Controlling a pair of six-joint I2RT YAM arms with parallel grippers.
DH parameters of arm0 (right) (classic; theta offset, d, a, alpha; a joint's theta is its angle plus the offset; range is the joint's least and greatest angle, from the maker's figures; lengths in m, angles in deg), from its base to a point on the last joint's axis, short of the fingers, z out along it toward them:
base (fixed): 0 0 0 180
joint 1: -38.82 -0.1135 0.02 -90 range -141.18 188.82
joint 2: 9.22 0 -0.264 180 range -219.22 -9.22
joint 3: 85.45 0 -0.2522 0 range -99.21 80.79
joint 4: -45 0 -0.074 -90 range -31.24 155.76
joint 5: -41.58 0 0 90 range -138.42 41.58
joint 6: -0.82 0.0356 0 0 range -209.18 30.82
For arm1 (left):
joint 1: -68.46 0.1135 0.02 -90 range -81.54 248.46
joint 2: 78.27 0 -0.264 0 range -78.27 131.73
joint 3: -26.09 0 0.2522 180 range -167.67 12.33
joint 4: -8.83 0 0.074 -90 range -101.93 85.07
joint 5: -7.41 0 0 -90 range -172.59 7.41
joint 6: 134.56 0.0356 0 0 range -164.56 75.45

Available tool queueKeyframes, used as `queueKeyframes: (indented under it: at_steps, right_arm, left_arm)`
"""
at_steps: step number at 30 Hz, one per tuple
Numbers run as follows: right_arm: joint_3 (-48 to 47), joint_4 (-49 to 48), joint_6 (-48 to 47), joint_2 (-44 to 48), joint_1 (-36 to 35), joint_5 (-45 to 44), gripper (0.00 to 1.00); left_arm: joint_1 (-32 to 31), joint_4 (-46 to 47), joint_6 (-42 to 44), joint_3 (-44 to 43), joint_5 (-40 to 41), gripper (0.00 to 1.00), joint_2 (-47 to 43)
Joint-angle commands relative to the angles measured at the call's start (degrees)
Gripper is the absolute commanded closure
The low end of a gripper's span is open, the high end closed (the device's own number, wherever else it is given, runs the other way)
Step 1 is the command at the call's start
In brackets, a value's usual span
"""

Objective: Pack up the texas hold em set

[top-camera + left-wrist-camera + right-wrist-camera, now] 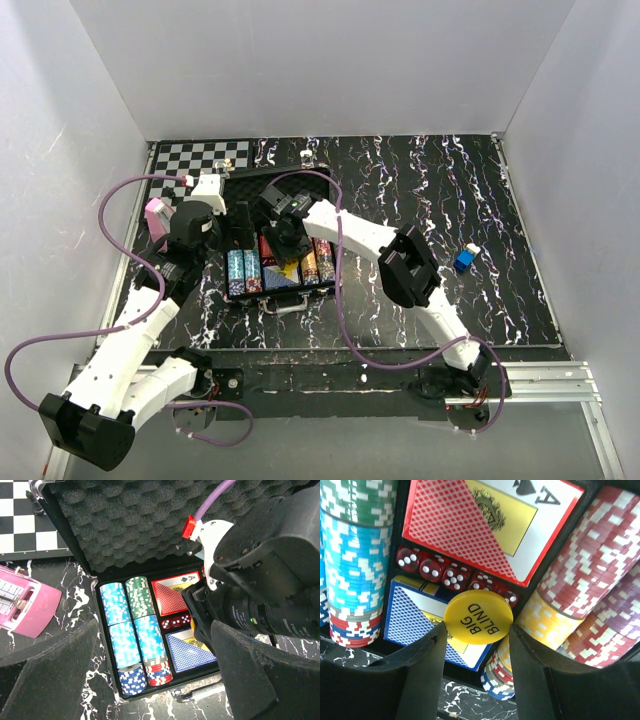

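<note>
- On the black, white-veined tabletop point(430, 200), left of centre, the black ribbed rectangular briefcase point(125, 530) lay open, its raised lid lined with grey egg-crate foam point(150, 505).
- The left gripper point(150, 672) hung over the case's left edge, its jaws spread wide with nothing between them.
- The right gripper point(476, 635) was down inside the tray, its jaws closed only to the width of a round yellow "BIG BLIND" button point(478, 616), which they pinched by its edge.
- A black-and-white chessboard point(195, 157) lay at the far left corner, just behind the lid.
- A flat pink rectangular object point(25, 610) sat on the tabletop left of the case (its markings were too small to read).
- Turquoise, green and blue-and-white chip rows point(122, 630) filled the tray's left side.
- Red, yellow and purple chip rows point(580, 575) filled its right side.
- A red-backed card deck point(465, 525) lay in the middle far compartment.
- A blue-backed card deck point(412, 615) lay in the middle near compartment, partly under the held button.
- A small blue cube point(464, 260) sat well apart, to the right.
- Red dice point(442, 572) lined the slot between the two decks.
</note>
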Motion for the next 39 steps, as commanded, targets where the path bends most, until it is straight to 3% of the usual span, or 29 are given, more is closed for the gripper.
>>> queueKeyframes:
  at_steps: [1,9,21,27,33,39]
  right_arm:
    - [-3.5,-0.6,-0.3,-2.2,1.8,-2.1,0.44]
    - [-8.8,-1.1,-1.0,-4.9,3.8,-3.3,0.43]
    - [-9.4,-2.8,-1.8,-6.2,4.8,-5.4,0.39]
    - [-9.5,-4.2,-1.5,-5.9,4.7,-6.4,0.31]
    - [-8.9,-4.7,-1.9,-4.6,4.8,-5.2,0.16]
    - [-6.3,-7.0,-2.7,0.3,4.7,-4.1,0.11]
  left_arm:
    - [-0.1,0.7,0.1,0.6,0.7,0.02,-0.9]
    - [-0.1,0.6,0.1,0.6,0.4,0.02,-0.5]
    - [-0.1,0.6,0.0,0.5,0.3,0.02,-0.1]
    - [-0.1,0.6,0.1,0.6,0.2,0.02,0.0]
    - [-0.1,0.6,0.1,0.5,0.2,0.02,0.0]
    - [-0.1,0.9,-0.5,0.7,0.9,0.02,-1.4]
